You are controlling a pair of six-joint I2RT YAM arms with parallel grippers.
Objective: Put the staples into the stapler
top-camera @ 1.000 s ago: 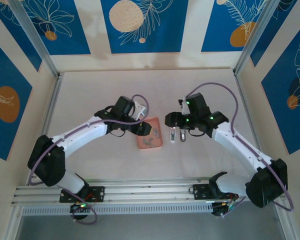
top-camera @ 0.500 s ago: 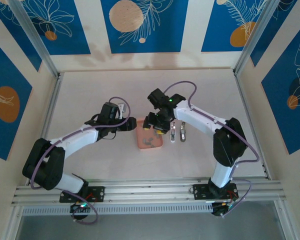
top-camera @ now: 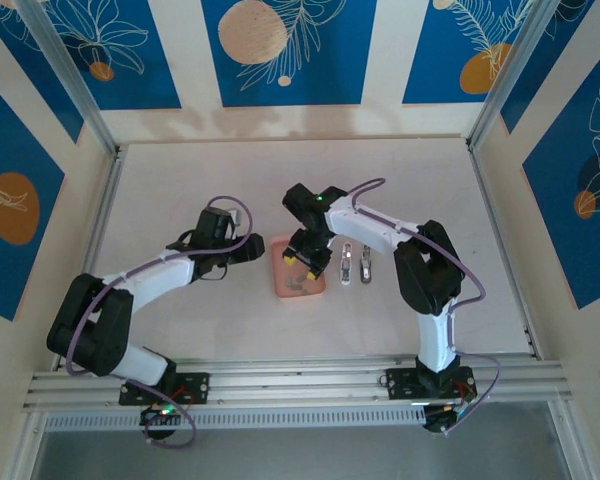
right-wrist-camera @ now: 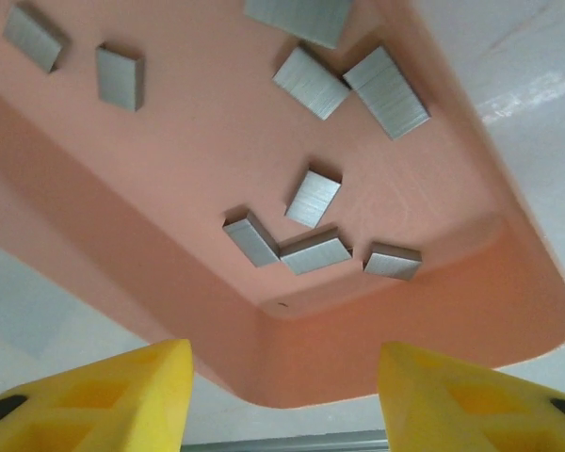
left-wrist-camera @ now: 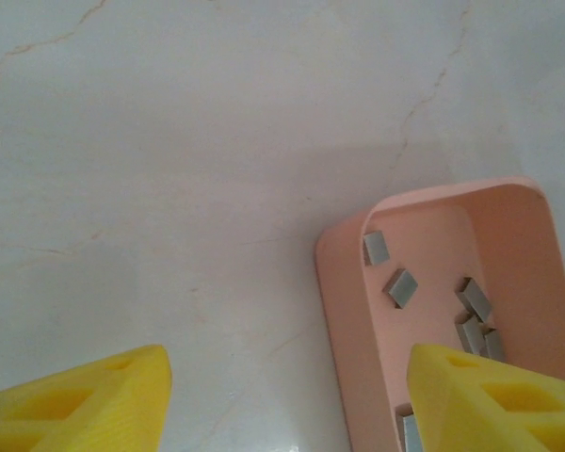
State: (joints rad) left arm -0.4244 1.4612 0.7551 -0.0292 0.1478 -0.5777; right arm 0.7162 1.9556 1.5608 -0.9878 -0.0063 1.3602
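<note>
Top external: right gripper point(top-camera: 306, 258) has swung from stapler point(top-camera: 347, 265) side to above pink tray point(top-camera: 283, 285). Left gripper point(top-camera: 258, 248) has backed off tray's left edge. Likely next: pick-up of staples point(top-camera: 298, 283).
Left wrist: jaws wide, empty, tray to right.
Right wrist: jaws apart, empty, over staples point(right-wrist-camera: 313, 198) loose in tray.
Legible writing: none.

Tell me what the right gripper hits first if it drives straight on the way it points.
Probably the pink tray, landing near the staples on its floor; the open jaws frame that cluster, though depth is unclear.
</note>
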